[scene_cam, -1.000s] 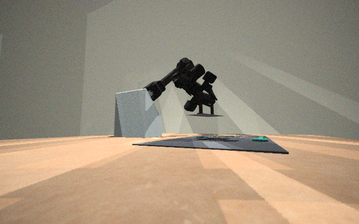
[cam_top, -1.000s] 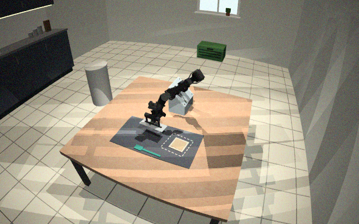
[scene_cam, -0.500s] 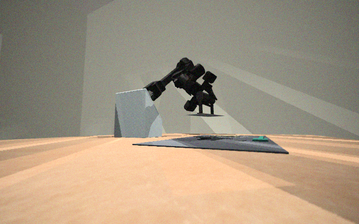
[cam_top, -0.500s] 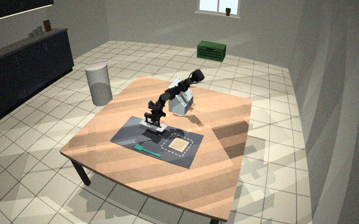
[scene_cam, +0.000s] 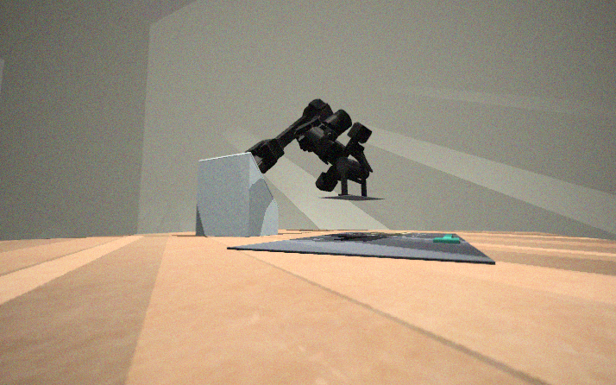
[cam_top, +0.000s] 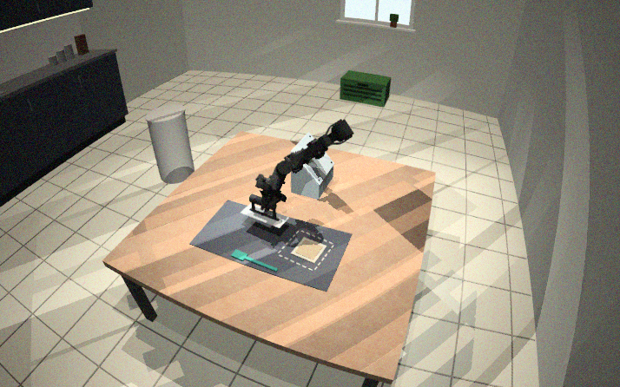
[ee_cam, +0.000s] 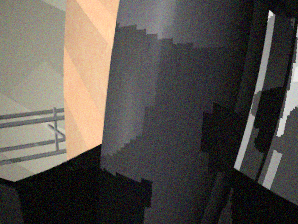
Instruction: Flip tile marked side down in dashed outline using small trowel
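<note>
The tile (cam_top: pixel 308 249), tan with a pale border, lies flat on the dark mat (cam_top: pixel 216 226) (scene_cam: pixel 300 250), inside the dashed outline (cam_top: pixel 313 268). I cannot tell for certain which face is its marked one. My gripper (cam_top: pixel 264 209) (scene_cam: pixel 353 186) is shut on the trowel. The trowel's pale rectangular blade (cam_top: pixel 281 223) (scene_cam: pixel 352 198) is roughly level, held well above the mat's back-left part, to the left of the tile in the top view. The blade's edge also shows at the right of the wrist view. The trowel's grip is hidden among dark parts.
A teal flat-bladed tool (cam_top: pixel 260 264) (scene_cam: pixel 447 238) lies along the mat's front edge. The pale angular block (cam_top: pixel 305 180) (scene_cam: pixel 224 196) stands on the table (cam_top: pixel 197 283) beside the arm. A grey cylinder (cam_top: pixel 170 148) stands beyond the table's left edge.
</note>
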You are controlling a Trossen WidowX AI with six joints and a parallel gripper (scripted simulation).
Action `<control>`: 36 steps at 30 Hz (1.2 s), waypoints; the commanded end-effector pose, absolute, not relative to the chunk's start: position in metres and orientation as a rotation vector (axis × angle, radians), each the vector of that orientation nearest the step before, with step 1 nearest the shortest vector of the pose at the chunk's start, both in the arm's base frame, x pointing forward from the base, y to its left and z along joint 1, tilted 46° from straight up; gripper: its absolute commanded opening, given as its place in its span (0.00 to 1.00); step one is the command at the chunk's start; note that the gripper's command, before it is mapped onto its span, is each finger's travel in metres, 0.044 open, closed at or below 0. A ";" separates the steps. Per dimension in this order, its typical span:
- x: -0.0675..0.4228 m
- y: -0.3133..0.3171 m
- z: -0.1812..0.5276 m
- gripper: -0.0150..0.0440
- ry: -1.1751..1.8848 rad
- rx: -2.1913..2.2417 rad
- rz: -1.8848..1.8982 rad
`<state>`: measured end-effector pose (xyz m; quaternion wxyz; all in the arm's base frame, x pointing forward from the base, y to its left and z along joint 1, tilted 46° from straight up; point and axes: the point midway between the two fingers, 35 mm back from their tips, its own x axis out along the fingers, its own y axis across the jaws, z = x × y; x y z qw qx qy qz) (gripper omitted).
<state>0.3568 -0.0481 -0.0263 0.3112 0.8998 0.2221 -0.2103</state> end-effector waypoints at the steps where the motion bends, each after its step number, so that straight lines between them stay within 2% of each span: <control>1: 0.357 -0.048 -0.026 0.25 0.586 2.375 -0.555; 18: 0.380 -0.101 -0.112 0.25 0.376 2.487 -1.093; 31: 0.376 -0.139 -0.186 0.25 0.136 2.459 -1.534; 36: 0.374 -0.143 -0.194 0.25 0.105 2.448 -1.581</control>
